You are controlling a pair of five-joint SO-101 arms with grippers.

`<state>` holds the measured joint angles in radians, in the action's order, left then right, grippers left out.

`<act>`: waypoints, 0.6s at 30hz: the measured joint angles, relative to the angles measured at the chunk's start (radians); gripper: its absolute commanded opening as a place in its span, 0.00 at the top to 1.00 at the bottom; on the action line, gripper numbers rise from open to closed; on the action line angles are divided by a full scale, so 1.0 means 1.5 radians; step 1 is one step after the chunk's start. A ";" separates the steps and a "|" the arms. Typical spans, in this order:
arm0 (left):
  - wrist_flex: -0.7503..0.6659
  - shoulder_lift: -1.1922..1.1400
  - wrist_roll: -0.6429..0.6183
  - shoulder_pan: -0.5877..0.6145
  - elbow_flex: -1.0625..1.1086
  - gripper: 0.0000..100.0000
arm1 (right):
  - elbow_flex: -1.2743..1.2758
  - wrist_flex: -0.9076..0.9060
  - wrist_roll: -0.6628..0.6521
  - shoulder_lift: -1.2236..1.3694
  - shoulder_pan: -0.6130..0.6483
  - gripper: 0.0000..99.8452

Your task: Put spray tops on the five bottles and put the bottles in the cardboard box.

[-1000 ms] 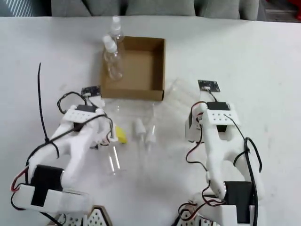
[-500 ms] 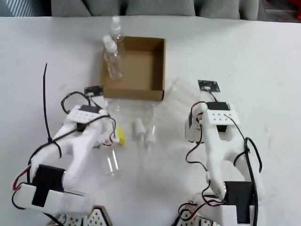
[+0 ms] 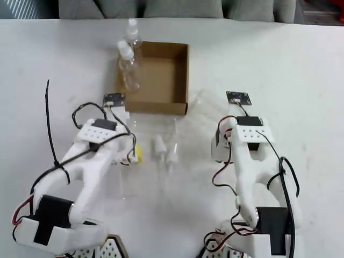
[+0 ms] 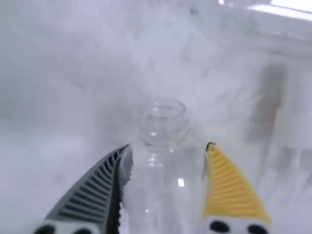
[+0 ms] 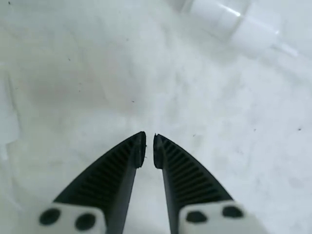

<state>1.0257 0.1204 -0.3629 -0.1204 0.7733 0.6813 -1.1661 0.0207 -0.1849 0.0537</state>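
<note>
Big white table [image 3: 301, 64] with everything on it; I'll place stuff off the cardboard box [image 3: 153, 106], which sits toward the far side with its top open.

Left arm [image 3: 88, 161] stretches up toward the box's near left corner; right arm [image 3: 248, 156] sits off to the near right of the box, well apart from it.

Bottles next: one capped bottle [image 3: 129, 69] lies along the box's left wall, looks like it's inside but I can't say for sure; a second capped bottle [image 3: 132, 32] is in the box's far left corner. There's an open bottle [image 4: 163, 170] with no top on it, lying on the table in front of the box's left side [image 3: 127, 180]; it's clear plastic, so hard to make out from above.

Two white spray tops [image 3: 159, 144] lie side by side in front of the box, about the middle of its near wall, between the two arms; another spray top [image 5: 229, 19] lies on the table just ahead of the right arm's tips.

Left gripper [image 4: 167, 148] is clamped on the open bottle below its neck, grey finger [image 4: 95, 190] on one side and yellow finger [image 4: 229, 185] on the other, both pressed against the plastic; right gripper [image 5: 149, 145] has its black tips together with nothing between them, pointing down at bare table.
</note>
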 measured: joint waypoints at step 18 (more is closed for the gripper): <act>-0.001 0.000 -0.072 0.000 0.008 0.67 | 0.000 0.000 0.000 0.000 0.000 0.98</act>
<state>1.0242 0.1204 -0.4703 -0.1204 0.7856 0.6813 -1.1661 0.0207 -0.1849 0.0537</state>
